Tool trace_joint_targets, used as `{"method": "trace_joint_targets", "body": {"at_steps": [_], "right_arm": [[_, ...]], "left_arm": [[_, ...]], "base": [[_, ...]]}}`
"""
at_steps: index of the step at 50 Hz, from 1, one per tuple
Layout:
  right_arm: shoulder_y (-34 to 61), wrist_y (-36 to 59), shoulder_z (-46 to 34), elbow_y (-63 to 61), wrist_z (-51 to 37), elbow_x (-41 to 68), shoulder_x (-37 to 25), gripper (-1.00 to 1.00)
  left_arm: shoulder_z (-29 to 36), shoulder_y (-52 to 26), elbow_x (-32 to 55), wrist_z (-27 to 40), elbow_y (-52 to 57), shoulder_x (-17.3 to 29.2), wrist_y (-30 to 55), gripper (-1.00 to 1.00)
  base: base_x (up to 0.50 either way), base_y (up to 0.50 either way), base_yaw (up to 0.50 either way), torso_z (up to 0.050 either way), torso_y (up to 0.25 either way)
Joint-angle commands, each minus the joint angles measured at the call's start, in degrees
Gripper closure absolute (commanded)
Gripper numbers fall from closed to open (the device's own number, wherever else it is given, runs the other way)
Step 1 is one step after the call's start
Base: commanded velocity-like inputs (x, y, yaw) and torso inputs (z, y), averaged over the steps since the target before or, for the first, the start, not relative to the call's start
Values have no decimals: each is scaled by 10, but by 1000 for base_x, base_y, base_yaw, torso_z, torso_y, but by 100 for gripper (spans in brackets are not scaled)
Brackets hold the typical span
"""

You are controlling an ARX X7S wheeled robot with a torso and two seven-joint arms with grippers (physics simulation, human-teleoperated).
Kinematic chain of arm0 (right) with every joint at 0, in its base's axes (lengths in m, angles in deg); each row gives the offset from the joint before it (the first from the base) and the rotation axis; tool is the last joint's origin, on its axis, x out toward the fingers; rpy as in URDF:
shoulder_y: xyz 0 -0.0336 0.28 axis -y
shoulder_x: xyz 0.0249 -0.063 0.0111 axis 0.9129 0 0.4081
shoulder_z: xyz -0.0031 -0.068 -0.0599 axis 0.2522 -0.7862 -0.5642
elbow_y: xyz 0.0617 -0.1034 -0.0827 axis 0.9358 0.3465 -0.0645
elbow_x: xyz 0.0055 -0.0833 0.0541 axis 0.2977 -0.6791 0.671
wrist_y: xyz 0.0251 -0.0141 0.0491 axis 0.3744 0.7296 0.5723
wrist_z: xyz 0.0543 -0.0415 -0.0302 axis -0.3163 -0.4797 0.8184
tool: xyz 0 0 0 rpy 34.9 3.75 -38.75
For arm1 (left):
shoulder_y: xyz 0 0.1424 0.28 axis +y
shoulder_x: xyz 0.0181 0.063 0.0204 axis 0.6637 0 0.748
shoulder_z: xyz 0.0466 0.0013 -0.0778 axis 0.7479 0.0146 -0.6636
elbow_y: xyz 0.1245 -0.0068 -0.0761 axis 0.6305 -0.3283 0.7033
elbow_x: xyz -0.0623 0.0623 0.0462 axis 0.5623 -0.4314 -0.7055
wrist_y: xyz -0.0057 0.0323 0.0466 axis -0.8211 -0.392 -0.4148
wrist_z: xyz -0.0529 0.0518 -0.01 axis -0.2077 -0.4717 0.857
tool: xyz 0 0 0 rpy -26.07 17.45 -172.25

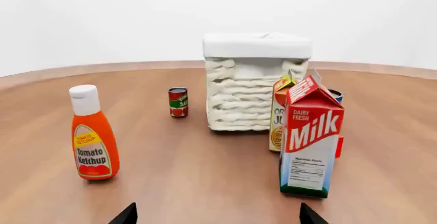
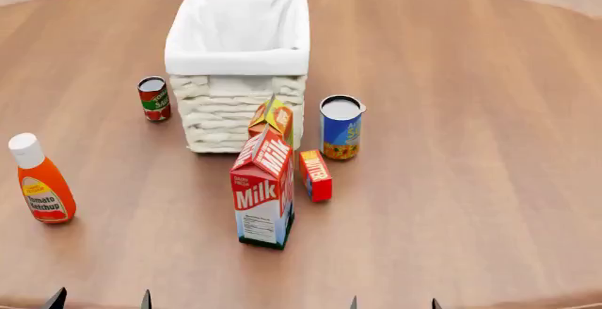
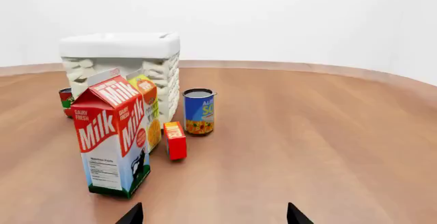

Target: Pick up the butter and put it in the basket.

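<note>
The butter [image 2: 315, 175] stands on its edge on the wooden worktop [image 2: 470, 147], just beside the milk carton [image 2: 263, 192] on that carton's right, and nothing is touching it. From the right wrist view the same little red box [image 3: 175, 140] shows its orange-yellow edge, sitting between the milk carton [image 3: 112, 134] and the blue can [image 3: 199, 111]. In the left wrist view only a sliver of red peeks out behind the milk carton [image 1: 311, 137], probably the butter, though too little shows to be sure.

Behind the group stands the basket [image 2: 240, 69], its white cloth liner folded over the rim. The orange juice carton [image 2: 273, 120] is tucked close against the basket's front, directly behind the milk. The blue can [image 2: 340, 127] stands just to the right of the juice carton, near the basket's front corner. A small red tomato can [image 2: 154, 98] sits near the basket's left side, and the tomato ketchup bottle [image 2: 39, 180] stands upright well apart, off to the left.

Down at the near edge, the left end effector [image 2: 100, 299] shows only two dark fingertips, spread apart with a clear gap, holding nothing. The right end effector [image 2: 393, 302] is the same story: tips parted, nothing between them. Both hang well short of the butter.
</note>
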Motion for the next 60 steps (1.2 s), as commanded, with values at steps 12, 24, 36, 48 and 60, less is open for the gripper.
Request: {"method": "trace_joint_targets", "body": {"at_steps": [12,24,36,48,60], "right_arm": [[17,6,-41,16,-43,17,-29,-100],[27,25,-57,10,-47,25,-43,-100],[30,34,-75,7,-60,18,-51,-100],[14,31,-83,-12,-73,24,-58,-100],[23,58,-93,-8,-105,10,-60,-100]], "left_arm": [[50,-12,-22,42,-21,36,-32,-100],[47,-33,31,44,-40,41,-10,-100],[48,-38,46,53,-33,50,-1,-100],[64,-24,43,59,-22,63,3,-100],[67,-27,54,65,-17,70,8,-100]], "base": [[0,0,0,0,0],[0,0,434,0,0],[0,0,500,0,0],[0,0,500,0,0],[7,4,125,0,0]]}}
